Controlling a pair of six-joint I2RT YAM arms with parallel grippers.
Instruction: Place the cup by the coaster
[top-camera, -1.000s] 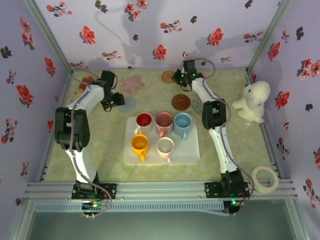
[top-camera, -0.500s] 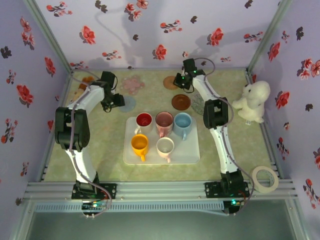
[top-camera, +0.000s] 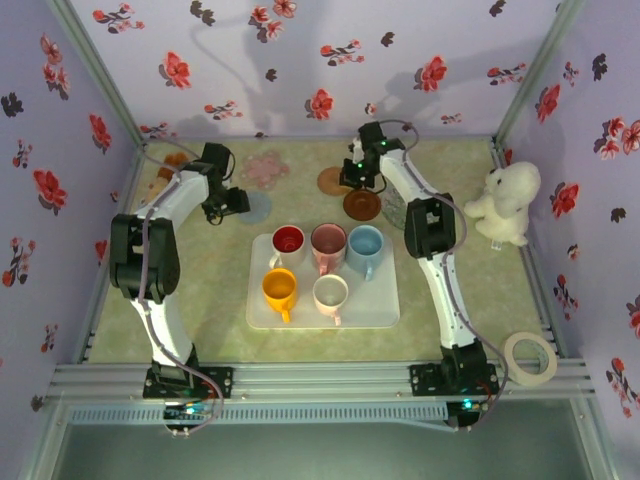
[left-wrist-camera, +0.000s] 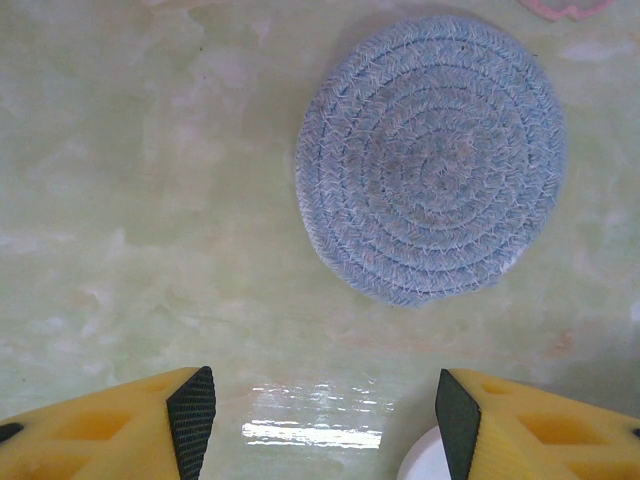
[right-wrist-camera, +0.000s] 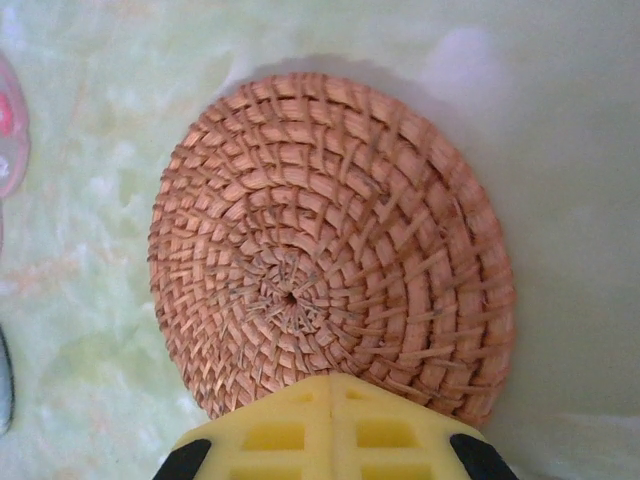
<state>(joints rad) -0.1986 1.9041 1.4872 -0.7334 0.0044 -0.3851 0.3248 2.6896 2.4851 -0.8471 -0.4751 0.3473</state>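
- the right gripper (top-camera: 355, 174), shut and pressing on top of the woven coaster (top-camera: 330, 180), has drawn it in over the past second from farther beyond the tray (top-camera: 385, 312). the coaster now lies just past the tray's far side, to the left of the brown coaster (top-camera: 362, 204).
- from the right wrist we see the closed fingers sitting over the coaster's near rim, with the rest of the weave flat on the table ahead of them.
- the left gripper (top-camera: 232, 200) has not moved. it hangs released off the tray's far left corner with nothing between its fingers, and the blue coaster (top-camera: 260, 209) lies just ahead of it.
- the cups stand untouched on the tray: the red cup (top-camera: 288, 240), pink cup (top-camera: 328, 240) and blue cup (top-camera: 366, 242) in the far row, the yellow cup (top-camera: 279, 286) and white cup (top-camera: 330, 291) in the near row.
- we judge this to be setup, not delivery. a coaster is being brought close to the tray, and no cup has been picked up yet.
- the shift should shorten the carry for whichever cup goes beside it, though the right gripper must first lift off the coaster.
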